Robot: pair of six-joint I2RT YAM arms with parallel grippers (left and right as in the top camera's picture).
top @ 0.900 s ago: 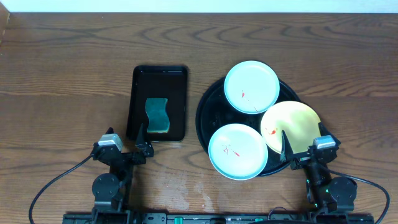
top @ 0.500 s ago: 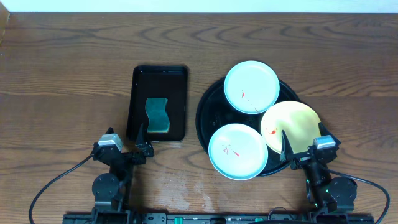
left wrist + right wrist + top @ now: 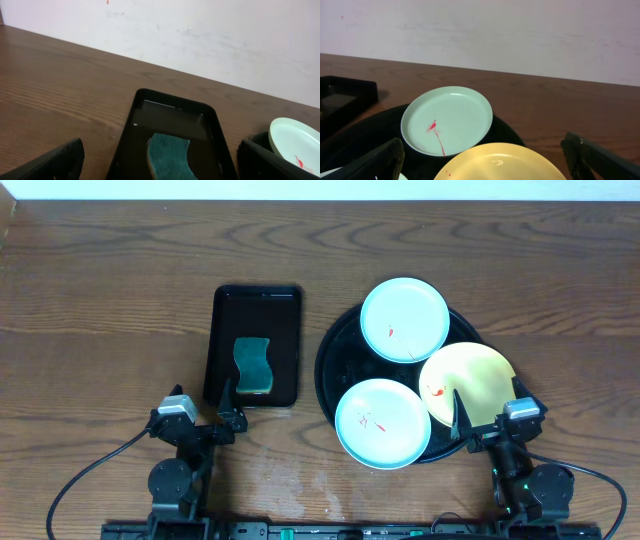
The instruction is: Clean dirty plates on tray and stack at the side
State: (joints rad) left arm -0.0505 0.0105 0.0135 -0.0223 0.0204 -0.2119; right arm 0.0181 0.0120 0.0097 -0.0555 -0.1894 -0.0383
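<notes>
The round black tray [image 3: 338,360] holds three plates: a mint-blue plate [image 3: 404,319] at the back, a mint-blue plate [image 3: 383,423] at the front left and a pale yellow plate [image 3: 470,383] at the right, each with red smears. My right gripper [image 3: 487,418] is open and empty just in front of the yellow plate [image 3: 505,162]; the back mint plate [image 3: 447,120] shows beyond it. My left gripper [image 3: 203,412] is open and empty in front of the rectangular tray [image 3: 256,343]. The left wrist view shows the back plate's edge [image 3: 295,145].
A teal sponge [image 3: 254,365] lies in the smaller rectangular black tray, also seen in the left wrist view [image 3: 170,157]. A white wall runs along the table's back edge. Bare wood lies left of the rectangular tray and right of the round tray.
</notes>
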